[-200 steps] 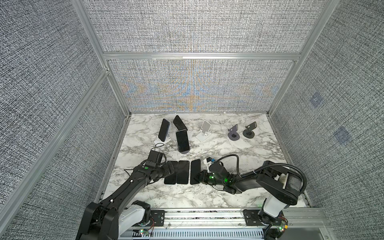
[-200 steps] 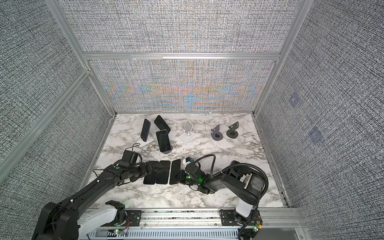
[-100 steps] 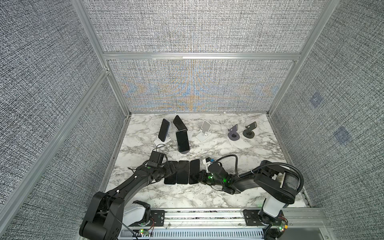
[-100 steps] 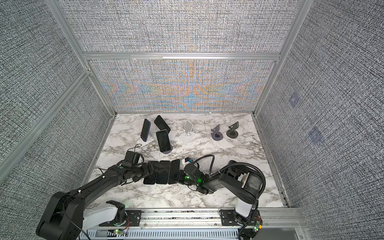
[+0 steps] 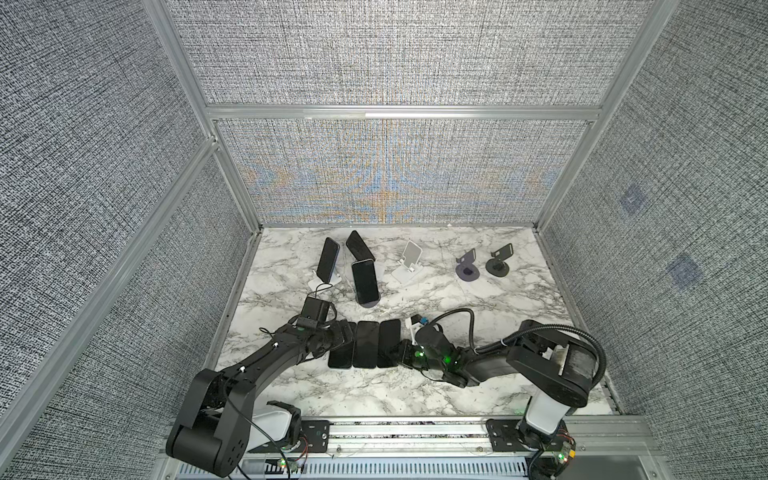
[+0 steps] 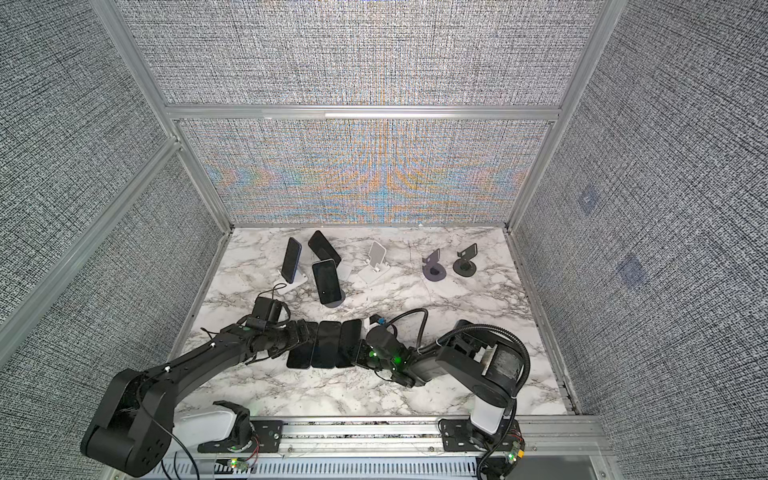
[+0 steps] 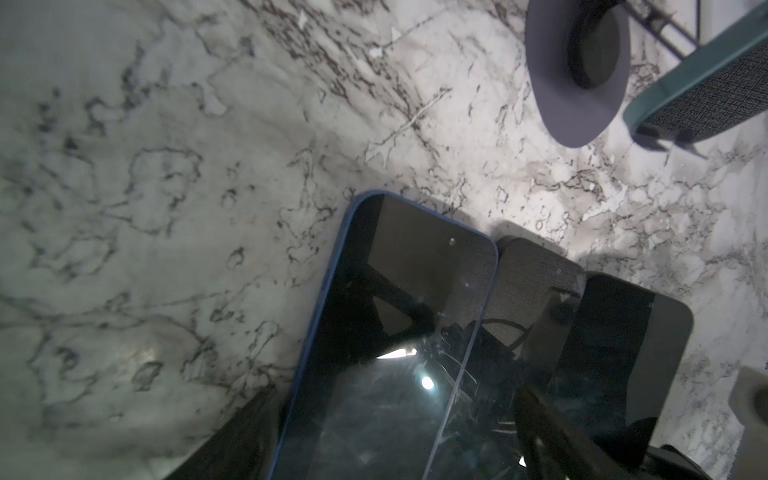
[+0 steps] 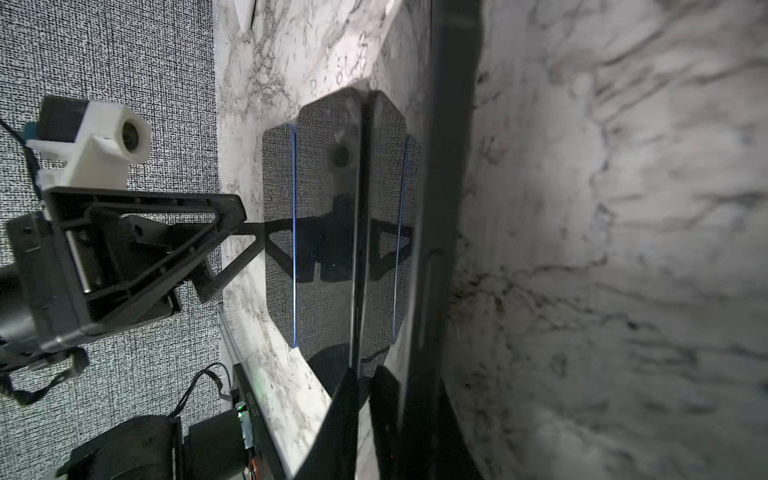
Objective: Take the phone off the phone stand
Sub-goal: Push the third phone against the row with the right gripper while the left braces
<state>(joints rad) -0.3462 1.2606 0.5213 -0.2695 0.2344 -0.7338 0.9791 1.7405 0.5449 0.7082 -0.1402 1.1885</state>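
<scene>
Both top views show three flat phones (image 5: 365, 344) at 6 o'clock, with the left end effector (image 5: 344, 332), jaws apart, and the right end effector (image 5: 401, 353), state unclear, flanking them. Seemingly a set-down; both arms are still down at the row of flat phones.

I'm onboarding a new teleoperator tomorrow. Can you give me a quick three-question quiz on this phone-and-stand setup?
1. Count: how many flat phones lie side by side in the front row?
2. True or false: the white stand in the middle of the back row holds a phone.
3. Multiple choice: the purple stand and the black stand at the back right are
A) both empty
B) each holding a phone
C) tipped over

Key: 1) three; 2) false; 3) A.
</scene>
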